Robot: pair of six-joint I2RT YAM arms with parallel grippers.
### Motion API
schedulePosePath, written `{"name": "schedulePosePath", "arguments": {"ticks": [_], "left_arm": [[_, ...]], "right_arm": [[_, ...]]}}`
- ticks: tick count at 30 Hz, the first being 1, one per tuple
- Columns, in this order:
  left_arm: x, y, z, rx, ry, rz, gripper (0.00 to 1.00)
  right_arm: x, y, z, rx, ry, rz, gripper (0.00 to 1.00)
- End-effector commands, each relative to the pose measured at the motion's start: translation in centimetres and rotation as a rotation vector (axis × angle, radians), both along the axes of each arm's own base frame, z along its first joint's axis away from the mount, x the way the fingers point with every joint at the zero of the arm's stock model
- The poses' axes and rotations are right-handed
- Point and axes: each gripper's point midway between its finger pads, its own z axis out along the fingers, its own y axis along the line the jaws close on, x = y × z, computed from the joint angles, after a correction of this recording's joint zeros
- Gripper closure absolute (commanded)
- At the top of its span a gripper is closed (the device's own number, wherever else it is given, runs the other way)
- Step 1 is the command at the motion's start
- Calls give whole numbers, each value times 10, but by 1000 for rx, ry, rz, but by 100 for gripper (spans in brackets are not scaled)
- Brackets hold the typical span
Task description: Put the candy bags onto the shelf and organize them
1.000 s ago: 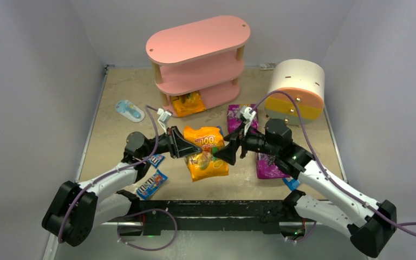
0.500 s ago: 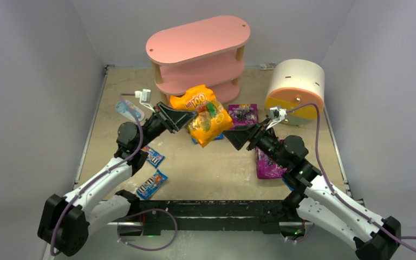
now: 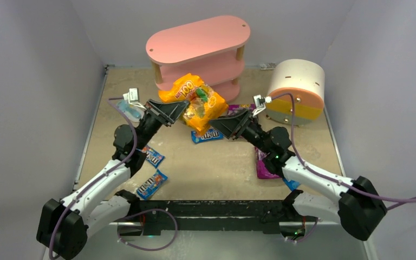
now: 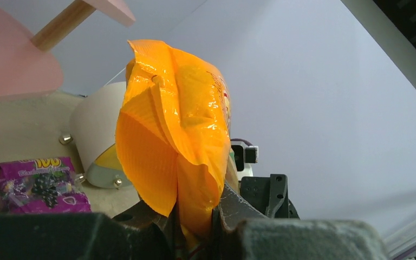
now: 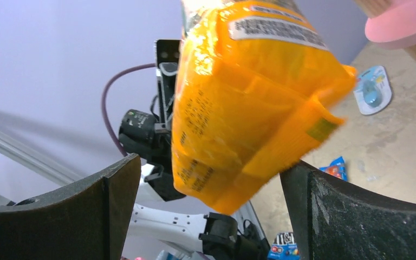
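Left of the pink three-tier shelf with oval boards and light wooden posts (image 3: 197,39), a pale blue-and-white oval item (image 3: 130,112) lies on the table (image 3: 222,168), out of the way. Well in front of the shelf on that side lie two slim blue M&M's packets (image 3: 153,157).

The left jaws are almost closed and pinch the gathered side of a glossy orange candy bag (image 3: 195,103). The bag hangs in the air just in front of the shelf, at the height of its upper boards. We cannot tell if it touches them.

We judge this bag to be light and soft. Its film looks slippery, and the loose sweets inside will shift and make it sag. The gathered side is the best place to hold it, since the full middle would slide or be crushed.

A third blue packet (image 3: 206,135) lies on the table below the bag. The right jaws stand wide open just beside the bag and hold nothing.

In front of the shelf to the right lie a purple candy bag (image 3: 268,165) and another purple one (image 4: 35,184). Right of the shelf stands a white, orange and yellow round drawer unit (image 3: 298,86).

We think the wooden posts and the low gap between the boards may catch the bag.
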Motion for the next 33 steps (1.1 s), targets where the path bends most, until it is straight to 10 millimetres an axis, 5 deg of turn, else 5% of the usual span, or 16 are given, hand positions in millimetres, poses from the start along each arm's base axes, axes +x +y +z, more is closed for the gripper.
{"name": "schedulePosePath", "arguments": {"ticks": [1,13,22,25,33], "left_arm": [[-17,5,43,-161,-114,-62,100],[-35,7,53,-216,-152,-115,100],[-43,8,64,-218,-191,-125,100],[-39,6,64,-191,-182,-108,100],[-12,-1,23,-84,-65,-35,100]], "right_arm": [[-19,0,65,193,-141,89,2],[29,14,46,135,9,-41,2],[34,25,37,168,49,-3,3],[28,23,48,217,10,26,15],[9,10,81,355,-61,84,57]]}}
